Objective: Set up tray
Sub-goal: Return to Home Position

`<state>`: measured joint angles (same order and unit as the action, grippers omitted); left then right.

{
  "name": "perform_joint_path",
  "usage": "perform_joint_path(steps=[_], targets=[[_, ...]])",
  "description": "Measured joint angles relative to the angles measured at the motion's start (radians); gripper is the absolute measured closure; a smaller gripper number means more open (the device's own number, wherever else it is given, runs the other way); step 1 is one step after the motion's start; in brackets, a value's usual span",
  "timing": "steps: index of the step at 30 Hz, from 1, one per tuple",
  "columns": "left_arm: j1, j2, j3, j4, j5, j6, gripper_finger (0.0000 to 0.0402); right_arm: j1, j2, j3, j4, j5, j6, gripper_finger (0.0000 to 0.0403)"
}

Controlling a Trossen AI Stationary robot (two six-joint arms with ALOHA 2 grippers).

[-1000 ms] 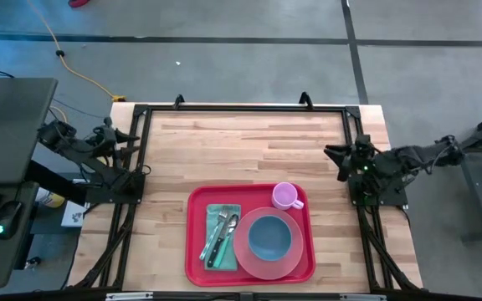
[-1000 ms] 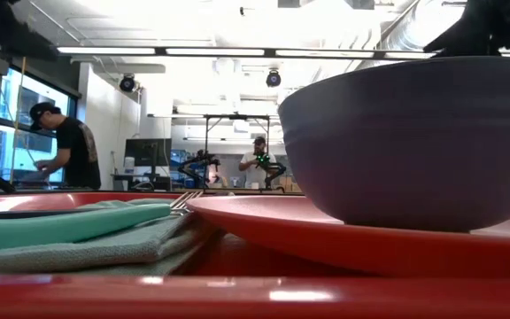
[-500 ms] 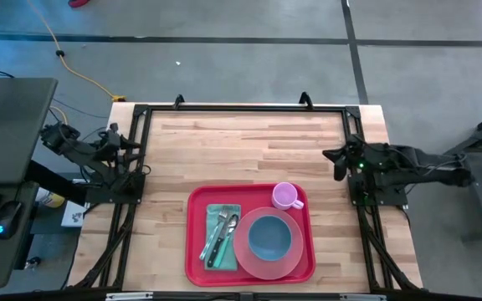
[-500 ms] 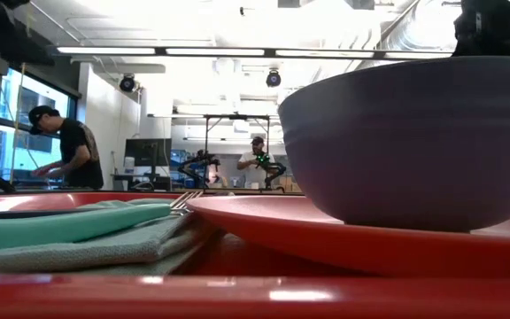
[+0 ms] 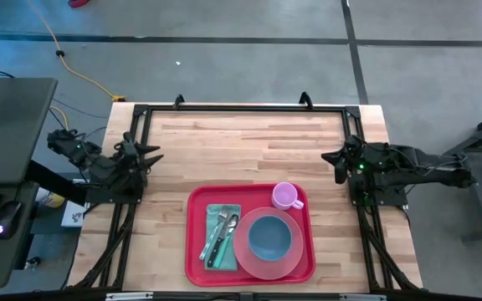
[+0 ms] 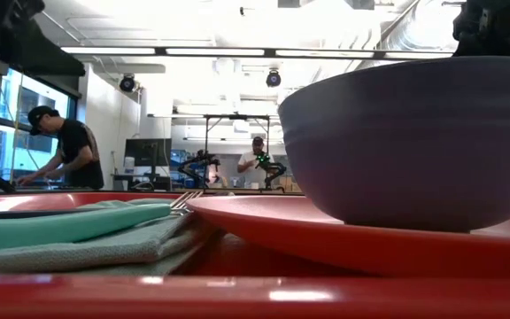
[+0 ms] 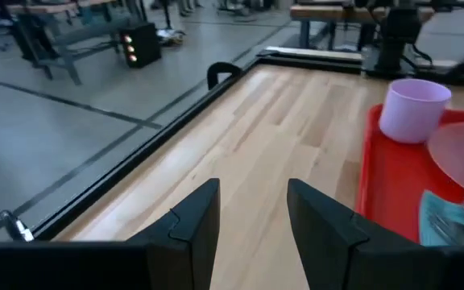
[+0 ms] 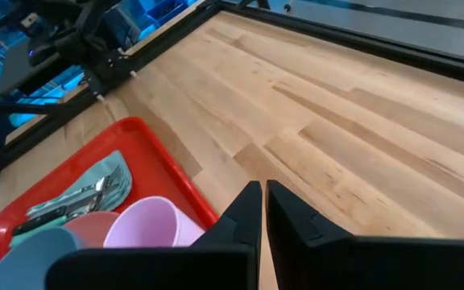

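The red tray [image 5: 249,261] lies near the table's near edge. On it stand a round pink plate [image 5: 243,251] with a blue bowl [image 5: 269,237], a pink cup [image 5: 286,196] at the far right corner, and a green napkin [image 5: 222,216] with cutlery [image 5: 222,238] on the left part. My left gripper [image 5: 146,154] [image 7: 252,193] is open over the table's left edge, apart from the tray. My right gripper [image 5: 331,157] [image 8: 261,187] is shut at the table's right edge, its tips toward the cup [image 8: 147,221] but well clear of it.
A black frame rail [image 5: 241,108] runs around the tabletop. Bare wood [image 5: 241,146] fills the far half between the two grippers. In the low view the bowl [image 6: 414,133] and plate [image 6: 370,232] fill the right side, the napkin [image 6: 69,232] the left. People stand in the room behind.
My left gripper has swung from beside the left rail toward the table's right, now reaching over the table's left edge. My right arm's rear part has dropped and swung toward the near side, while its gripper has stayed at the right edge. The tray's things have not moved.
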<state>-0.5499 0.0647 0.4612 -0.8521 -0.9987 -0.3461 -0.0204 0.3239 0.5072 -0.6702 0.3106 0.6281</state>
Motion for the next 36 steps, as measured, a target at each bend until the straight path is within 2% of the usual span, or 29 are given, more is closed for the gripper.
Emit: perform_joint_path(steps=[4,10,15,18,22,26,30,34,36], targets=[[0.000,0.000,-0.069,0.180,-0.009,0.050,0.0225,0.000,-0.012,0.000,-0.018,-0.004,0.000,0.0403],[0.000,0.000,-0.246,0.616,0.043,0.194,0.0225,0.000,-0.044,0.000,-0.052,-0.002,-0.004,0.0402],[0.000,0.000,-0.386,0.860,0.011,0.245,0.0225,0.000,-0.072,0.000,-0.054,0.000,-0.015,0.0402],[0.000,0.000,-0.436,0.926,0.001,0.245,0.0225,0.000,-0.080,0.000,-0.059,0.000,-0.016,0.0402],[0.004,0.001,-0.447,0.933,-0.028,0.247,0.0225,0.000,-0.080,0.000,-0.068,-0.003,-0.019,0.0402],[0.081,0.002,-0.447,0.950,-0.021,0.284,0.0225,0.000,-0.080,0.000,-0.067,-0.005,-0.019,0.0402],[0.227,0.020,-0.448,0.959,0.118,0.324,0.0225,0.000,-0.080,0.000,-0.067,-0.004,-0.023,0.0402],[0.376,0.036,-0.449,0.930,0.359,0.318,0.0225,0.000,-0.075,0.000,-0.067,0.000,-0.023,0.0403],[0.433,0.053,-0.446,0.918,0.444,0.339,0.0225,0.001,-0.074,0.000,-0.067,0.013,-0.023,0.0403]])
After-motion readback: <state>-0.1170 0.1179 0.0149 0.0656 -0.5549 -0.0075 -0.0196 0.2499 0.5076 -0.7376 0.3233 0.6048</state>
